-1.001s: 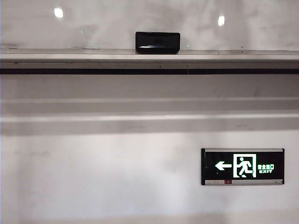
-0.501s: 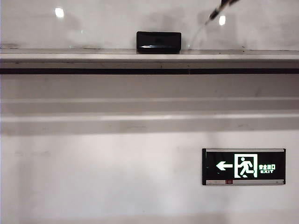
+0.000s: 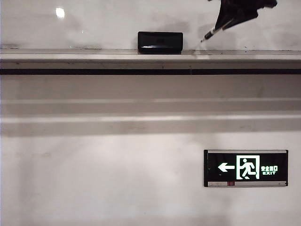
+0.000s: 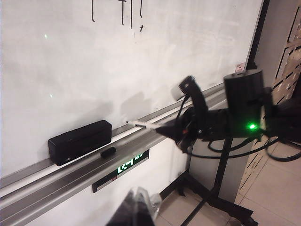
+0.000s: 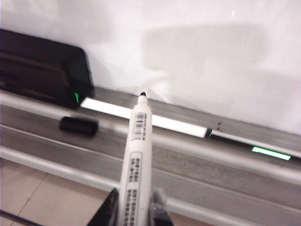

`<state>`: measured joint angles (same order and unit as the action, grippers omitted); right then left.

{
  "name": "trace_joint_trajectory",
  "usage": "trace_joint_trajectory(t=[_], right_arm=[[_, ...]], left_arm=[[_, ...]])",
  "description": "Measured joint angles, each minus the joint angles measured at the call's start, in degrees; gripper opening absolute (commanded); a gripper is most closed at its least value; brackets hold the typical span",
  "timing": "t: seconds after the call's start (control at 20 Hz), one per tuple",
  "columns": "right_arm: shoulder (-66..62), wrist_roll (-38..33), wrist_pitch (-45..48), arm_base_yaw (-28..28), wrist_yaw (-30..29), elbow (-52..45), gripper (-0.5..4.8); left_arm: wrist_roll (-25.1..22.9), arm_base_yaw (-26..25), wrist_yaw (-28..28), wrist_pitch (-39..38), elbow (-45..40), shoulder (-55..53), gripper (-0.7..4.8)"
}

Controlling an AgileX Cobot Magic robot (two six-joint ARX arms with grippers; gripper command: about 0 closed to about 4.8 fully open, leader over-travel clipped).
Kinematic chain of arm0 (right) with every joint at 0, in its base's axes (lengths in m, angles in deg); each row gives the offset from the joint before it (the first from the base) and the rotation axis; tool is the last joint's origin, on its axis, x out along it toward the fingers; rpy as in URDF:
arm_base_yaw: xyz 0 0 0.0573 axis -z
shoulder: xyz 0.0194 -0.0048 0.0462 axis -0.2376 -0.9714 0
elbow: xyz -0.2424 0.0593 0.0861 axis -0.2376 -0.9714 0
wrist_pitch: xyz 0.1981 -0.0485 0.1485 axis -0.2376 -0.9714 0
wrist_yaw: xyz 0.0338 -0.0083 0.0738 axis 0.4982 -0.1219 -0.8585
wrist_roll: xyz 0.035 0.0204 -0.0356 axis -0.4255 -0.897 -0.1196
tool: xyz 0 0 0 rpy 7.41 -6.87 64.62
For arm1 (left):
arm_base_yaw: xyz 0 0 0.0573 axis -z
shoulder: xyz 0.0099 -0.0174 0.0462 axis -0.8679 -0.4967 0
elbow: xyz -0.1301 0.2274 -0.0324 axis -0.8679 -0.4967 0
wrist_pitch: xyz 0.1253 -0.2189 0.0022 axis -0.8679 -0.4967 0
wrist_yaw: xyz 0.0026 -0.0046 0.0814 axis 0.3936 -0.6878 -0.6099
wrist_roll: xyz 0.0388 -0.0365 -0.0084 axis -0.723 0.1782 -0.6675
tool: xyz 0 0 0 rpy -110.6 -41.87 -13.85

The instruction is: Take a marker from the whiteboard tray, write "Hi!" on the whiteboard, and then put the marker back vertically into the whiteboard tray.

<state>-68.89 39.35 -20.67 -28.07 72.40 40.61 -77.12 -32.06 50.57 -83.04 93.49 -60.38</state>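
The right gripper (image 5: 135,207) is pinching the uncapped marker (image 5: 135,160) above the whiteboard tray (image 5: 225,160); the left gripper (image 4: 136,209) is blurred, its fingers unreadable.

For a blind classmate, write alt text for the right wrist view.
The right gripper holds the uncapped marker, tip aimed at the whiteboard tray below the whiteboard. A loose black cap lies in the tray by the black eraser.

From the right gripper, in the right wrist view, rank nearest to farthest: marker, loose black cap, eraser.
Right gripper:
1. marker, clamped in it, tip toward the whiteboard tray.
2. loose black cap, lying on the tray.
3. eraser, beyond the cap, against the whiteboard.
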Motion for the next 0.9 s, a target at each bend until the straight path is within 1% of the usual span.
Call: trace_joint_trajectory(t=[0.2,0.5,0.9], right_arm=[[-1.66,-0.07,0.31,-0.02,0.00,-0.04,-0.01],[-3.34,-1.51,3.10,-0.02,1.03,-0.04,-0.01],[-4.11,-2.71,1.42,-0.09,0.66,-0.04,-0.01]], left_arm=[[0.00,0.00,0.00,0.00,0.00,0.00,-0.05],[0.02,0.00,0.02,-0.02,0.00,0.04,-0.06],[0.00,0.00,0.00,0.00,0.00,0.17,-0.06]])
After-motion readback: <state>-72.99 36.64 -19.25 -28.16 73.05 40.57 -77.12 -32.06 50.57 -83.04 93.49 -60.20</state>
